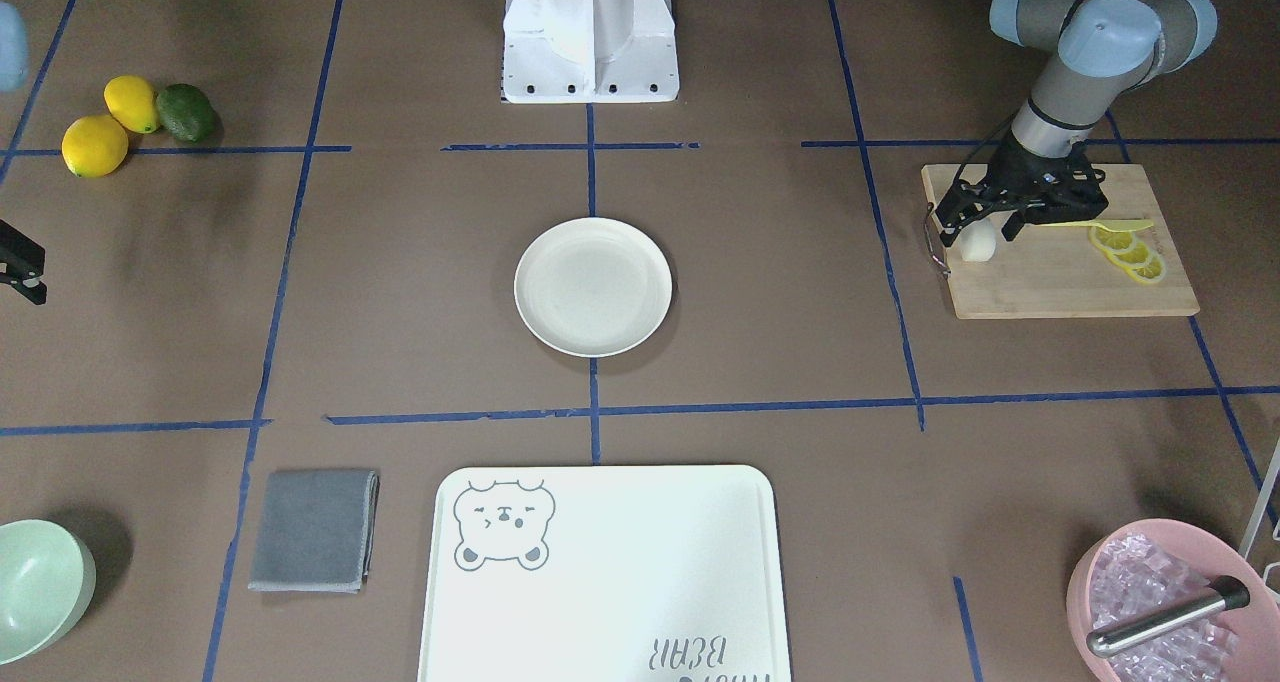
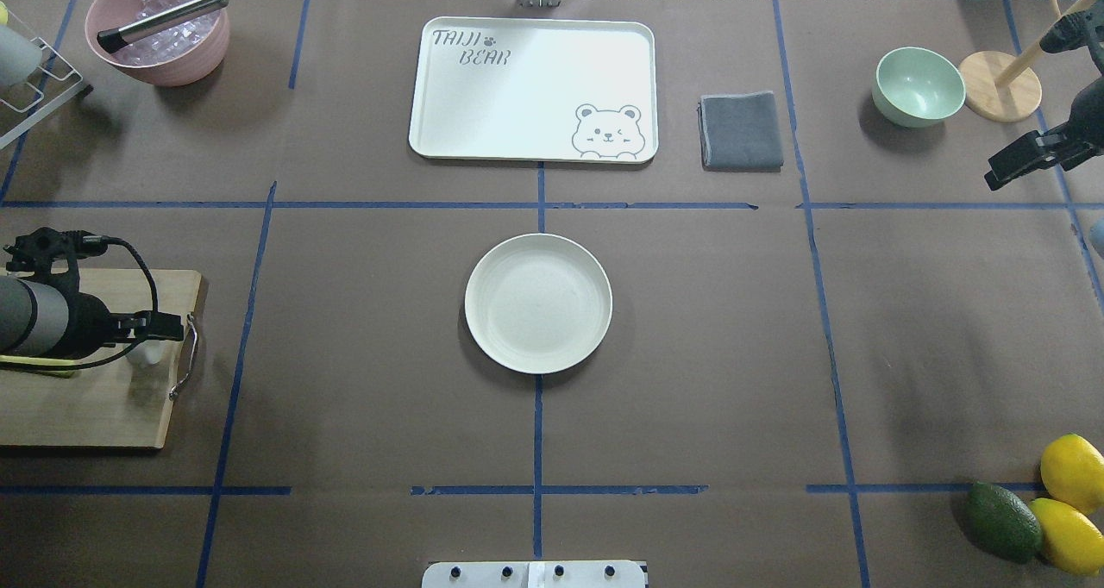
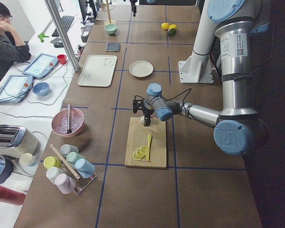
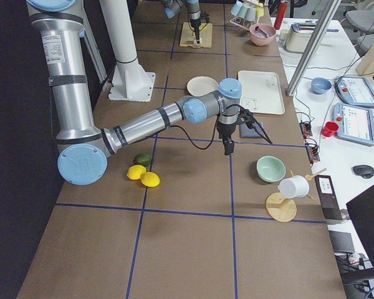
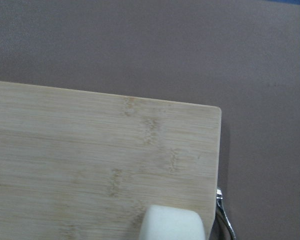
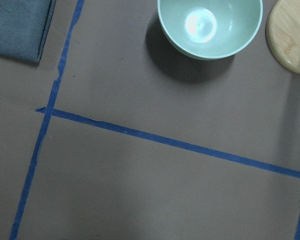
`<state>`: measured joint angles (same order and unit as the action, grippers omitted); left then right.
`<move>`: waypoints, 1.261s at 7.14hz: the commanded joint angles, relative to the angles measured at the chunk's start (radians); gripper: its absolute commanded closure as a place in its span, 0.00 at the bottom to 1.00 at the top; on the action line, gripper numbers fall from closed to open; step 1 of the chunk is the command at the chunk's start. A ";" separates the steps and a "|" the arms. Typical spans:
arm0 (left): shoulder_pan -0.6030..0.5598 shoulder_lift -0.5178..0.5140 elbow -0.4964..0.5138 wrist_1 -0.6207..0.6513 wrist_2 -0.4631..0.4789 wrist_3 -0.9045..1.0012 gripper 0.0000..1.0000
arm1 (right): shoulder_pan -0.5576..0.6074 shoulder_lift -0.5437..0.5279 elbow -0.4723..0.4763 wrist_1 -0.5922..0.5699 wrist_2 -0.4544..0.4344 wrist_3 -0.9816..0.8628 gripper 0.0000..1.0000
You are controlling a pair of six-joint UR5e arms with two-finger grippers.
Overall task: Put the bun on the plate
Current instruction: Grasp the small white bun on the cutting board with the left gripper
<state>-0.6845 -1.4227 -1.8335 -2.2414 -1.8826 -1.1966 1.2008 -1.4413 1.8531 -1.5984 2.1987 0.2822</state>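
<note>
On the board point(image 2: 95, 398), at 9 o'clock from the plate point(image 2: 538, 303) in my overhead view, the bun point(image 1: 978, 248) sits by the edge with the metal handle point(image 2: 185, 359), well apart from the plate. My left gripper point(image 1: 977, 234) hangs over it, fingers spread wide on either side, not clamped. My right gripper point(image 2: 1005, 170) hovers at 2 o'clock near the bowl point(image 2: 919, 86); I cannot tell how far open it is
</note>
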 commanded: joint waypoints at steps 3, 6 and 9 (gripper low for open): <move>0.002 0.005 -0.004 0.002 -0.001 -0.001 0.20 | -0.001 0.001 0.000 0.000 -0.001 0.000 0.00; 0.000 0.016 -0.004 0.002 -0.001 0.000 0.43 | -0.001 0.001 0.001 0.000 -0.001 0.005 0.00; -0.001 0.018 -0.009 0.002 -0.001 0.000 0.65 | -0.001 -0.001 0.005 -0.001 -0.001 0.006 0.00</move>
<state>-0.6846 -1.4059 -1.8412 -2.2397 -1.8837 -1.1965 1.1996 -1.4413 1.8568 -1.5991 2.1982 0.2881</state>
